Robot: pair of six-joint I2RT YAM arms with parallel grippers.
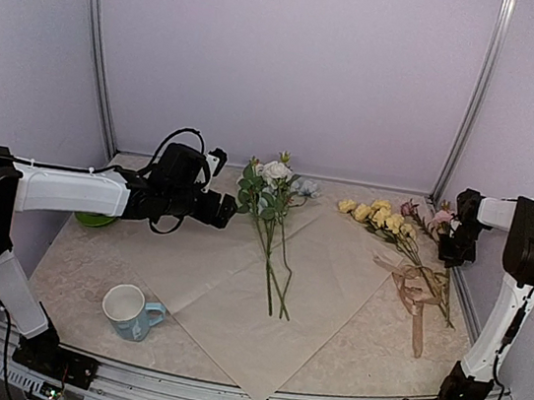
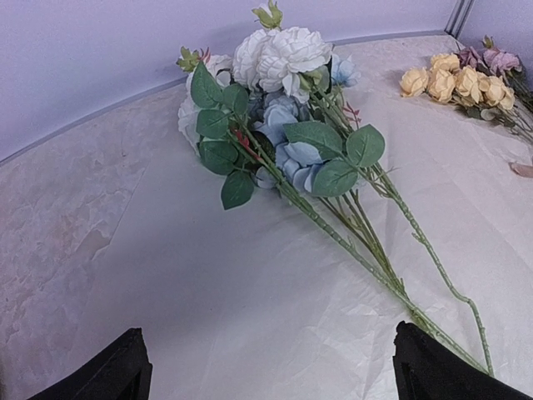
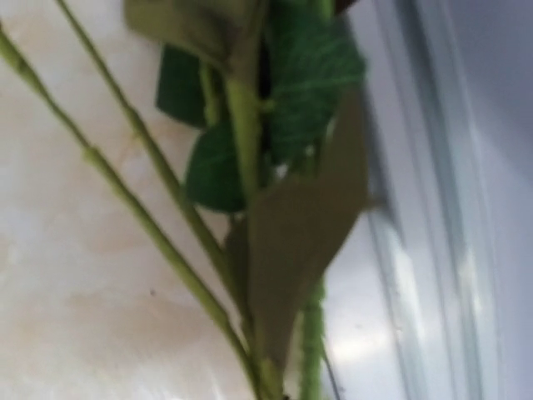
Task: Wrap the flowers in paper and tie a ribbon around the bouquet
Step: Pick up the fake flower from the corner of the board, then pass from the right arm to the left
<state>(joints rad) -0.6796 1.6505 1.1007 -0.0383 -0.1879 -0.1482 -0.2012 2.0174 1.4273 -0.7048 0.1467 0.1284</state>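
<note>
The white and blue flowers [image 1: 274,186] lay loose on the paper [image 1: 234,295], blooms toward the back wall and stems running down toward the near edge. The paper was spread flat in the middle of the table [image 1: 68,272], one corner pointing at the arms' bases, and nothing was wrapped in it yet. The yellow flowers [image 1: 379,216] lay to the right, their heads near the paper's right corner. The pink flowers [image 1: 424,214] lay just beyond them, close to the right wall. The stems of both sloped down to the ribbon [image 1: 415,293], which sat in loose loops on the bare table, off the paper, with one end trailing toward the near edge.

The left gripper [image 1: 229,211] hung just left of the white and blue blooms with its fingers [image 2: 108,375] spread wide and nothing between them. The right gripper [image 1: 455,254] was down beside the pink flowers with its fingers pressed together. Its wrist camera showed only blurred green stems and leaves [image 3: 215,171] very close, so I could not tell whether a stem was pinched.

A mug [image 1: 130,310], white inside and pale blue outside, stood at the paper's near left edge. A green object [image 1: 93,220] showed partly behind the left arm.
</note>
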